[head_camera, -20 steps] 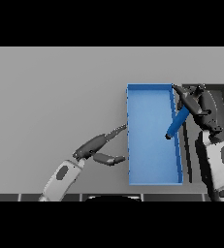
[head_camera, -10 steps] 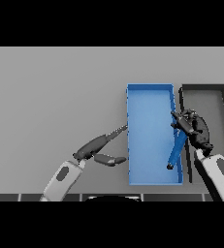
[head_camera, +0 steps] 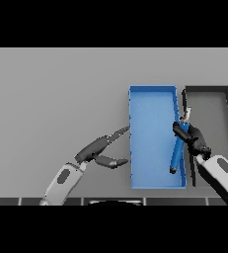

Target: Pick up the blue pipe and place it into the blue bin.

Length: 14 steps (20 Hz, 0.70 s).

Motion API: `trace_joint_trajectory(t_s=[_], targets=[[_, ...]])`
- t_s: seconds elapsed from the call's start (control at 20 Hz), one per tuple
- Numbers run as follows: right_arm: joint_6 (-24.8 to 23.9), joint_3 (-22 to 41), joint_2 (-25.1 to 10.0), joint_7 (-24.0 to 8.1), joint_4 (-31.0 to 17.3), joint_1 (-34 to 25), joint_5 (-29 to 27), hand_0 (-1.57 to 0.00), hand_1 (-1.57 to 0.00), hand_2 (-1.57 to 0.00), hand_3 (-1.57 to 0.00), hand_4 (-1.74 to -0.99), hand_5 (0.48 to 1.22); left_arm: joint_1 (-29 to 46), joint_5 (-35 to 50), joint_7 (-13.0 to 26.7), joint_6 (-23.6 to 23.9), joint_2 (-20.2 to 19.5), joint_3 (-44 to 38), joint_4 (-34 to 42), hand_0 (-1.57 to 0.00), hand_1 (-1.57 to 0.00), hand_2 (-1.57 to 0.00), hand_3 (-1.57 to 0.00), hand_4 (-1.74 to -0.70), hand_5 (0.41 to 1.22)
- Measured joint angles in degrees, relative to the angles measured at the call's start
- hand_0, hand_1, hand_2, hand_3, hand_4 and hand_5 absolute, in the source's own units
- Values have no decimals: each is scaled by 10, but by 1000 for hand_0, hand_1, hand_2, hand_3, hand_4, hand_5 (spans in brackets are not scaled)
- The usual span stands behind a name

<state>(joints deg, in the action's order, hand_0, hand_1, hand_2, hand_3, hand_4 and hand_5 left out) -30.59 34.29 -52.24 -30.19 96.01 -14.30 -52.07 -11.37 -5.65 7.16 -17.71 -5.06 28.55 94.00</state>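
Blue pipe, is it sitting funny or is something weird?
Nothing is broken or spilled. The blue pipe just isn't lying flat: the right robot hand grips it, slanted along the right wall of the blue bin. The left robot hand waits outside, open.

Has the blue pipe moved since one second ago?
Yes. The blue pipe, held by the right robot hand, moved toward the blue bin's near end.

blue pipe [head_camera: 177, 152]: 1 | blue bin [head_camera: 152, 94]: 1 | black bin [head_camera: 209, 90]: 1 | hands: 2 | desk [head_camera: 51, 99]: 1
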Motion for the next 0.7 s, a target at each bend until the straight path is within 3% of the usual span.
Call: trace_joint_trajectory(t_s=[0.05,0.2,0.3,0.35,0.55,0.7], targets=[[2,11,-6,-34,-1,-9,4,-134,-129,-124,-82,-1150,914,-6,3,9,3,6,-2,-1,1,1,1,1,-878,488],[15,30,-13,-44,-9,-22,17,-68,-66,-63,-41,-1131,829,0,-1,3,2,5,2,-5,1,1,1,1,-878,480],[10,39,-14,-37,-13,-25,27,-377,-184,-82,-26,-1144,792,1,1,3,2,3,0,-3,1,1,1,1,-881,476],[7,42,-11,-44,-11,-26,25,-301,-147,-65,-21,-1152,778,4,1,5,1,6,3,-2,1,1,1,1,-881,474],[19,37,-8,-29,-9,-21,16,-123,-60,-26,-8,-1154,809,4,-3,-2,2,0,0,-5,1,1,1,1,-885,476],[13,36,-8,-28,-3,-14,13,-212,-100,-24,-5,-1152,802,3,2,-6,-1,4,2,-3,1,1,1,1,-885,479]])
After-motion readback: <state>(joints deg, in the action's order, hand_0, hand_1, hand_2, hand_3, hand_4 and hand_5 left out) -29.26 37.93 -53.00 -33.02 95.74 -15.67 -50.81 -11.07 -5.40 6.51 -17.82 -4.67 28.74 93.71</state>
